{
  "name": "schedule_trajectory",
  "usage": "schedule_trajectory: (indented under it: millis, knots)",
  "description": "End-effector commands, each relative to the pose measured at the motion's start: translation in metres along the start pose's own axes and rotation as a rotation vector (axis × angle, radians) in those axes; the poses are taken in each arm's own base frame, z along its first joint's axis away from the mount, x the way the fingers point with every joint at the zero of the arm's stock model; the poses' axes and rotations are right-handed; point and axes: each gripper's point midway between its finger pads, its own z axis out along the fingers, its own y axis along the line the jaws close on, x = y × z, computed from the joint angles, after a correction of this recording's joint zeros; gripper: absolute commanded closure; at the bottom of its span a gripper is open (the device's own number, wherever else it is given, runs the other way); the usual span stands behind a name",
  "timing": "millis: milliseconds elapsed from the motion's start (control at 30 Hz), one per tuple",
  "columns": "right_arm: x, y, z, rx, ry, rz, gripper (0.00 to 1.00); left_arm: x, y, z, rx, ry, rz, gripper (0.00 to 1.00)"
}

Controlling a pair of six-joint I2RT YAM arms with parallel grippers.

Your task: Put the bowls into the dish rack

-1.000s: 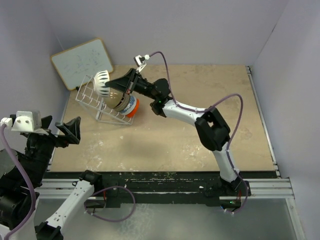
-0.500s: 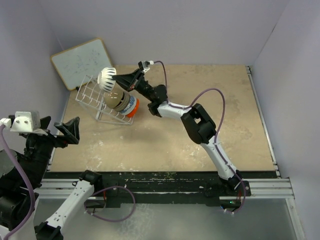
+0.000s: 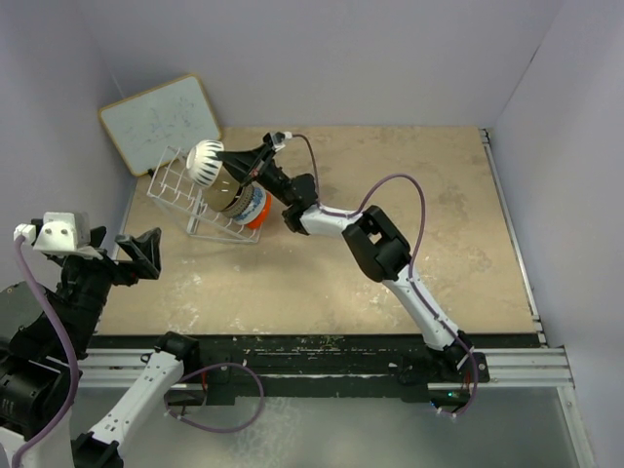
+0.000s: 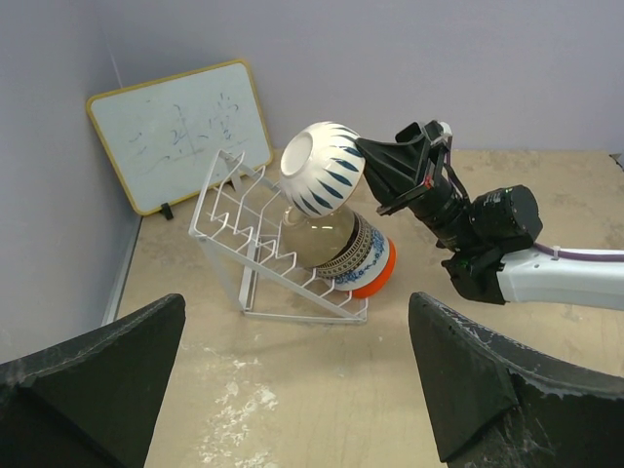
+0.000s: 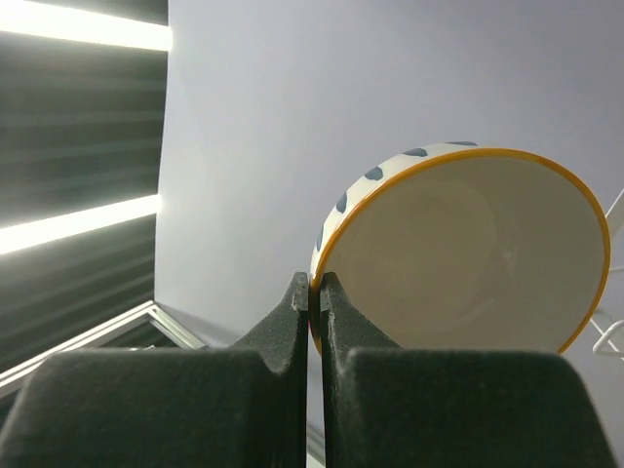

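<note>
Over the bench (image 3: 419, 175), the right arm's elbow has folded closer to the dish rack (image 3: 172, 185) at upper left than a second ago, its right gripper (image 3: 228, 156) still pinching the rim of the tilted blue-and-white bowl (image 3: 205, 162) above the rack. The left wrist view shows the nested bowls (image 4: 341, 249) leaning in the rack, their number unclear, and the left gripper (image 4: 297, 322) spread wide.

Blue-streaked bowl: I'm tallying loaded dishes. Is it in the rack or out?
Out. The right gripper, jaws shut on its rim, holds the blue-streaked bowl tipped sideways over the dish rack, not seated in it.
</note>
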Motion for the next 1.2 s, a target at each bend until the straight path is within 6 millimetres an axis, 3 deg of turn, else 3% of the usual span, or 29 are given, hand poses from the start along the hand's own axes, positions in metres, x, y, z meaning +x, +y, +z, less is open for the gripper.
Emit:
schedule_trajectory:
  millis: [0, 233, 1167]
  knots:
    - [0.009, 0.049, 0.017, -0.157, 0.005, 0.040, 1.00, -0.007, -0.002, 0.007, 0.006, -0.022, 0.010, 0.01]
    - [0.010, 0.020, 0.011, -0.091, -0.029, 0.105, 1.00, -0.006, 0.000, 0.006, -0.001, -0.024, 0.015, 0.01]
    - [-0.001, -0.031, -0.003, 0.012, -0.051, 0.185, 1.00, 0.000, 0.000, 0.009, -0.005, -0.013, 0.017, 0.01]
